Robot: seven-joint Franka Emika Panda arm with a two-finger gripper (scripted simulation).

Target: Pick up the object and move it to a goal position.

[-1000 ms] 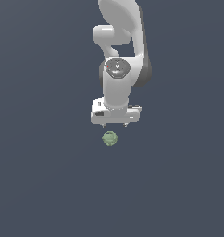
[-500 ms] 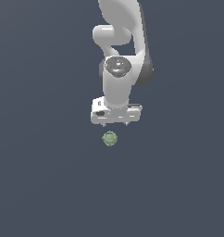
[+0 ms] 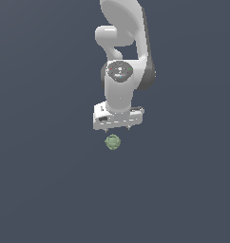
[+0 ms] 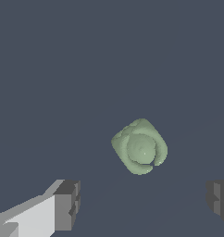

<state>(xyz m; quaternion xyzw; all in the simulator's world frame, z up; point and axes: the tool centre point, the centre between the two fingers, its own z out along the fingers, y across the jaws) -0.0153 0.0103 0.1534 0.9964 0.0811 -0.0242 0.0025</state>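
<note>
White and boxy, the hand (image 3: pixel 117 128) hangs at the end of the Panda arm (image 3: pixel 122 61) with its fingers spread wide and nothing between them. In the wrist view the two dark grey fingertips (image 4: pixel 67 206) stand far apart at opposite edges of the picture, and the gap between them is much broader than the lump ahead of them. The object (image 3: pixel 112 142), a small pale green, bumpy, roughly round lump, lies on the plain dark blue-grey surface (image 3: pixel 45 190), apart from the hand and untouched by either finger. In the exterior view it shows just under the hand's lower edge, a little toward the exterior view's left of the hand's middle. The wrist view shows the object (image 4: pixel 140 146) closer up: a rounded centre wrapped in folded, leaf-like ridges. It sits beyond the fingertips, about midway between one finger's side and the other's.
</note>
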